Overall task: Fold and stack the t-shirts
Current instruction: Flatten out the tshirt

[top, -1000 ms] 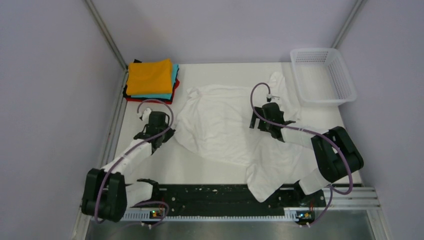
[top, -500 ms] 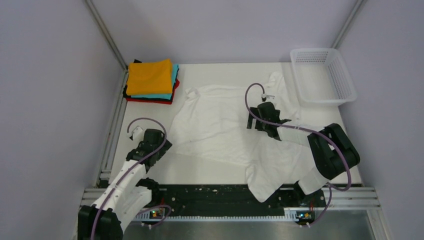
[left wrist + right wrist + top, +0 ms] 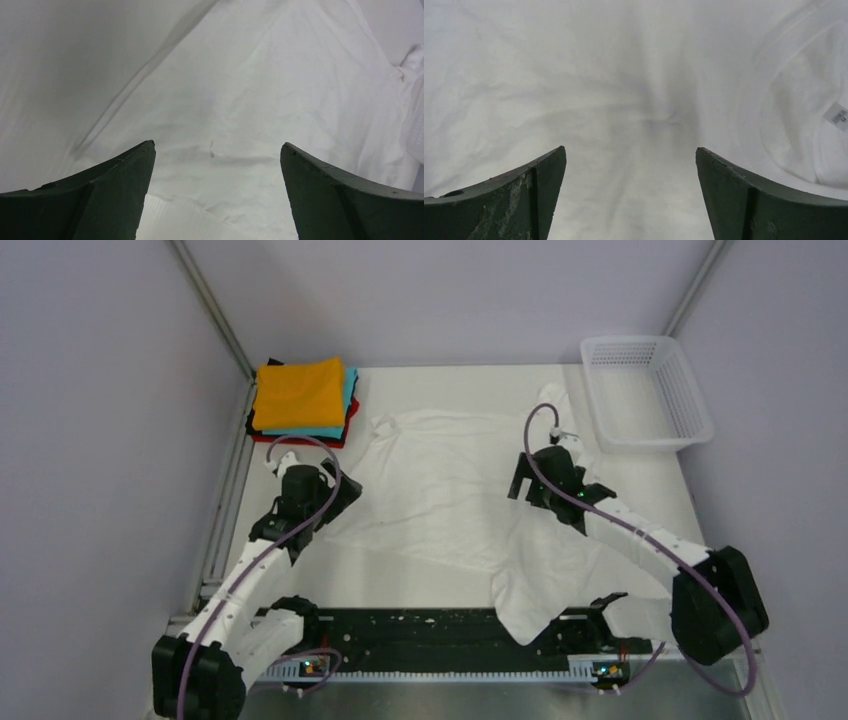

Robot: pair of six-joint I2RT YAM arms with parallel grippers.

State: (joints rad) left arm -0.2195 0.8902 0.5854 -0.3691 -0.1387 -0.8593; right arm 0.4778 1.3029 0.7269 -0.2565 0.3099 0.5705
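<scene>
Wrinkled white t-shirt — flat on table

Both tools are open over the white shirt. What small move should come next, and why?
Probably lower the left tool and pinch the white t-shirt near its left edge: it and the right tool both stand open, holding nothing, and the shirt lies wrinkled and unfolded.

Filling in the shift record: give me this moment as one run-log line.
left claw: open, above wrinkled white cotton t-shirt | right claw: open, above same shirt | folded orange-topped t-shirt stack: far left corner
</scene>
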